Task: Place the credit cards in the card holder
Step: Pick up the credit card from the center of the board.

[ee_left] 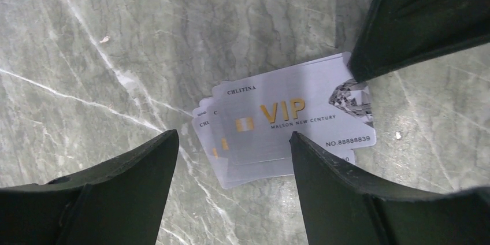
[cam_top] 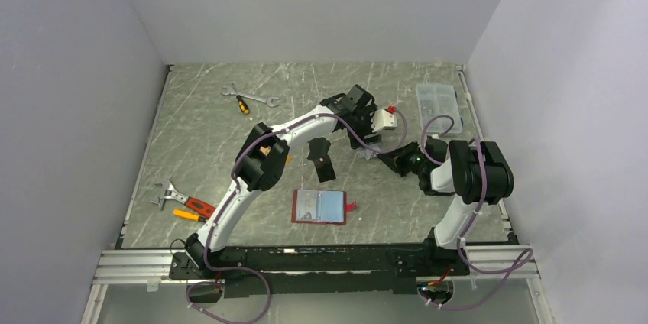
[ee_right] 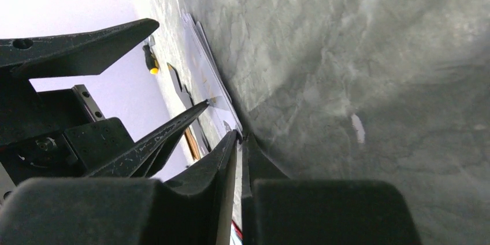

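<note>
1. One card holder [cam_top: 319,206] lies open on the table [ee_left: 115,54]; at least three silver cards [ee_left: 289,123] lie fanned well apart from it.
2. Left end effector [ee_left: 231,141], jaws wide, hovers above them.
3. Right end effector [ee_right: 240,138], nearly closed, pinches their corner.

The credit cards [ee_left: 277,129] are silver-grey with gold letters and a grey diamond picture. The card holder [cam_top: 319,206], near the front edge of the table [cam_top: 199,133], is dark red. The table is grey-green, marbled with white veins.

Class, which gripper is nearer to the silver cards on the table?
Right. The right gripper pinches the silver cards at one corner; the left gripper hangs open over them, a finger on either side.
</note>
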You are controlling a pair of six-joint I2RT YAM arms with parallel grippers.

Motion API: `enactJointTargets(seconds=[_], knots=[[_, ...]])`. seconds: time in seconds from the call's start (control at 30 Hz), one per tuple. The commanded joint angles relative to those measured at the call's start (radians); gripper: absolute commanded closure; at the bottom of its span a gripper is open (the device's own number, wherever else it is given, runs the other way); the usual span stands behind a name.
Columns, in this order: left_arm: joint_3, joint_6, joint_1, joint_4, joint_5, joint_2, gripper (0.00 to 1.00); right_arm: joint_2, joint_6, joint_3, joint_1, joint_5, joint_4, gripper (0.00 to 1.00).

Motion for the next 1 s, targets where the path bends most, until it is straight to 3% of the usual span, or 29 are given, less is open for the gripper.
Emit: enactJointTargets(seconds=[0.0,0.07,0.2,0.4,0.73,0.87,0.97], knots=[[0.002,0.017,-0.010,-0.063,0.072,-0.017,0.23,0.018,0.016,-0.005,-0.001,0.005,0.072,0.95],[-0.003,0.009,-0.008,-0.071,0.093,-0.040,0.22,0.018,0.027,-0.012,-0.003,0.002,0.096,1.00],[-0.007,-0.035,0.010,-0.085,0.134,-0.107,0.19,-0.018,0.026,-0.032,-0.002,0.005,0.116,1.00],[0.022,-0.156,0.085,-0.104,0.237,-0.176,0.01,-0.149,-0.052,-0.037,-0.004,0.032,-0.007,1.00],[-0.001,-0.248,0.155,-0.101,0.376,-0.159,0.01,-0.326,-0.175,-0.006,-0.002,0.081,-0.235,1.00],[-0.140,-0.230,0.137,0.006,0.372,-0.221,0.01,-0.352,-0.182,-0.001,-0.001,0.092,-0.275,1.00],[-0.352,-0.107,0.093,0.155,0.262,-0.319,0.01,-0.358,-0.185,0.013,-0.001,0.088,-0.300,1.00]])
